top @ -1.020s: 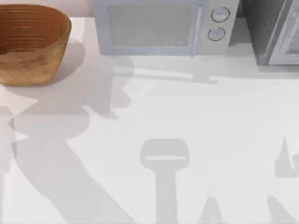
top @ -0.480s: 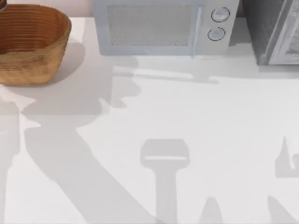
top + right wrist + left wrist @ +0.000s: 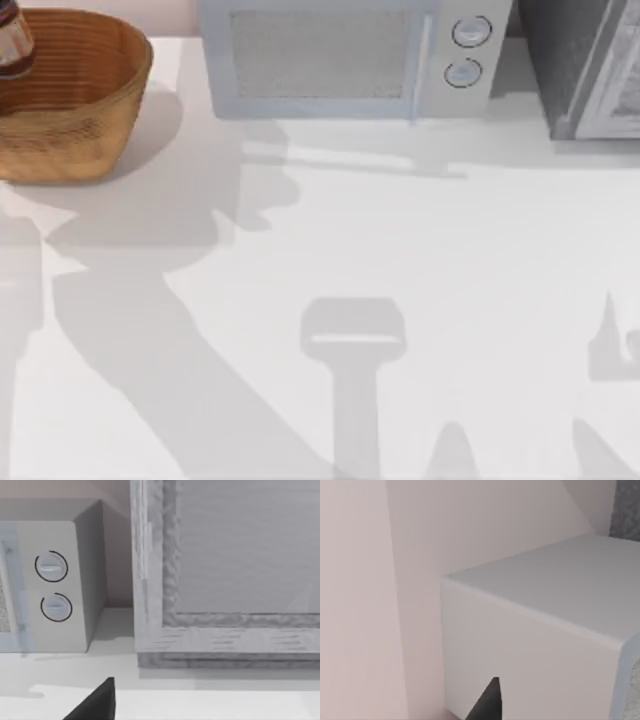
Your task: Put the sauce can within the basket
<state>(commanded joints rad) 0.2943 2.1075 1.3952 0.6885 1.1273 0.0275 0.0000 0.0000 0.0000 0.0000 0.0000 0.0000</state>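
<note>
Change: sauce can (image 3: 12, 40) now seen at top-left edge, absent 0.5 s ago.
Top: can upright, over basket (image 3: 95, 130) interior, left side; left arm nearer.
L wrist: finger tip (image 3: 487, 702) seen beside microwave (image 3: 545, 645); grip can't be told.
R wrist: parked, faces microwave; spread can't be told.

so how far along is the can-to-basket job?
Done: the can is off the table and up at the basket, at the top view's far left. In hand: it sits over the basket's left side at rim height, cut by the picture's edge; whether a tool holds it can't be told. Left: confirm it rests inside. The microwave plays no part.
</note>
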